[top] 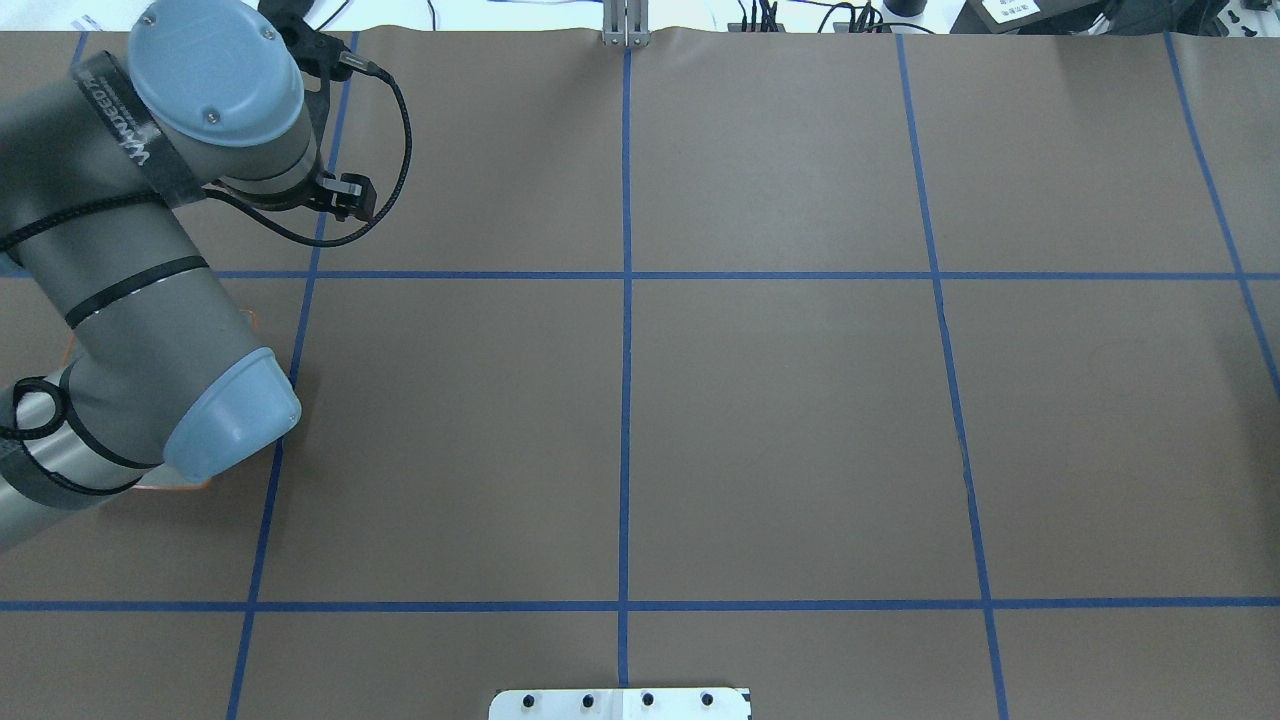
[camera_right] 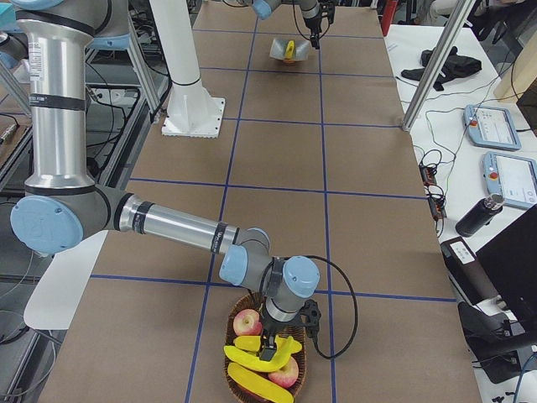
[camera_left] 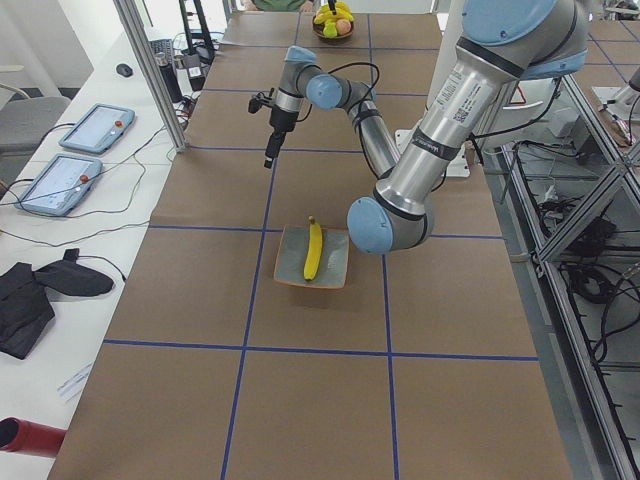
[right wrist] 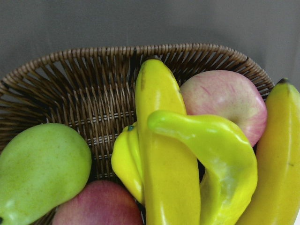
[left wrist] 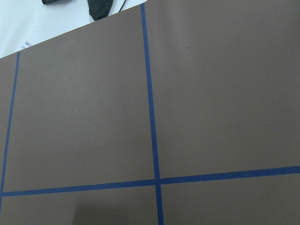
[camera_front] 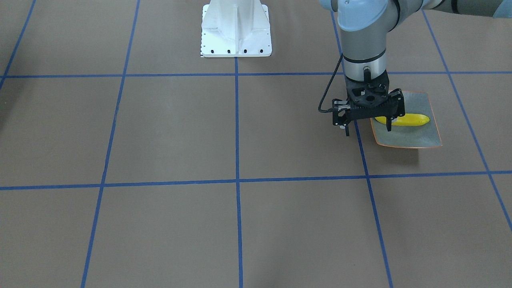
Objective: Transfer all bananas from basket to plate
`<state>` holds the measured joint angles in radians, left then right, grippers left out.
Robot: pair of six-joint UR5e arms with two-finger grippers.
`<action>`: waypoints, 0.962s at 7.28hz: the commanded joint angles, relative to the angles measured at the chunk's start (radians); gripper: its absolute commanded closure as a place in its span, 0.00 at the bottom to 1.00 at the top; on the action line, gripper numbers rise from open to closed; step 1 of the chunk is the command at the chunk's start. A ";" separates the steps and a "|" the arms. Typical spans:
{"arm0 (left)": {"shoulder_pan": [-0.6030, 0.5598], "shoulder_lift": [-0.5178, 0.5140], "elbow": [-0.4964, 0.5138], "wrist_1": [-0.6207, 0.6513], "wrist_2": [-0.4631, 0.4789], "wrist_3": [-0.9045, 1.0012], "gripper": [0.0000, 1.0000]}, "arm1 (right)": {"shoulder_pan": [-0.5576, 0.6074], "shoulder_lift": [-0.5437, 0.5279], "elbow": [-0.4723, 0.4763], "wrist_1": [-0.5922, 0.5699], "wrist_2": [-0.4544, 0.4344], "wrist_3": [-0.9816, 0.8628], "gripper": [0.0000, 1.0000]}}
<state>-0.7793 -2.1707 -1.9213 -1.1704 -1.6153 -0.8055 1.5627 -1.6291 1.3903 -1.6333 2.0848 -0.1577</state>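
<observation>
One yellow banana (camera_front: pixel 410 120) lies across the grey-green plate (camera_front: pixel 408 139), which has an orange rim. My left gripper (camera_front: pixel 368 128) hangs open and empty off to the side of the plate, raised clear of that banana (camera_left: pixel 313 250). At the far end of the table stands the wicker basket (camera_right: pixel 243 306). My right gripper (camera_right: pixel 273 342) is lowered into it, right over the bananas (camera_right: pixel 260 359); it is open. In the right wrist view, a long banana (right wrist: pixel 164 154) lies in the basket (right wrist: pixel 93 79) and another banana (right wrist: pixel 276 159) at the right.
Red apples (right wrist: pixel 225 101), a green fruit (right wrist: pixel 40 168) and a yellow-green curved fruit (right wrist: pixel 215 154) share the basket. The white robot base (camera_front: pixel 236 30) stands at the table's middle. Blue tape lines cross the brown table cover (top: pixel 780 420). My left arm's elbow (top: pixel 225 420) hides most of the plate from above.
</observation>
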 commanded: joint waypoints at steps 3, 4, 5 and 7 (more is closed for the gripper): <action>0.009 -0.001 -0.001 0.000 0.000 -0.003 0.00 | -0.004 -0.006 -0.020 0.003 -0.002 -0.009 0.02; 0.009 -0.001 -0.001 0.000 0.000 -0.003 0.00 | -0.006 -0.006 -0.033 0.003 -0.003 -0.009 0.02; 0.009 -0.001 -0.001 0.000 0.000 -0.003 0.00 | -0.013 -0.006 -0.037 0.004 -0.002 -0.005 0.02; 0.011 -0.003 -0.001 0.000 0.002 -0.001 0.00 | -0.016 -0.006 -0.051 0.004 -0.002 -0.008 0.03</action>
<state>-0.7692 -2.1731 -1.9220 -1.1704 -1.6143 -0.8081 1.5490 -1.6352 1.3490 -1.6293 2.0830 -0.1638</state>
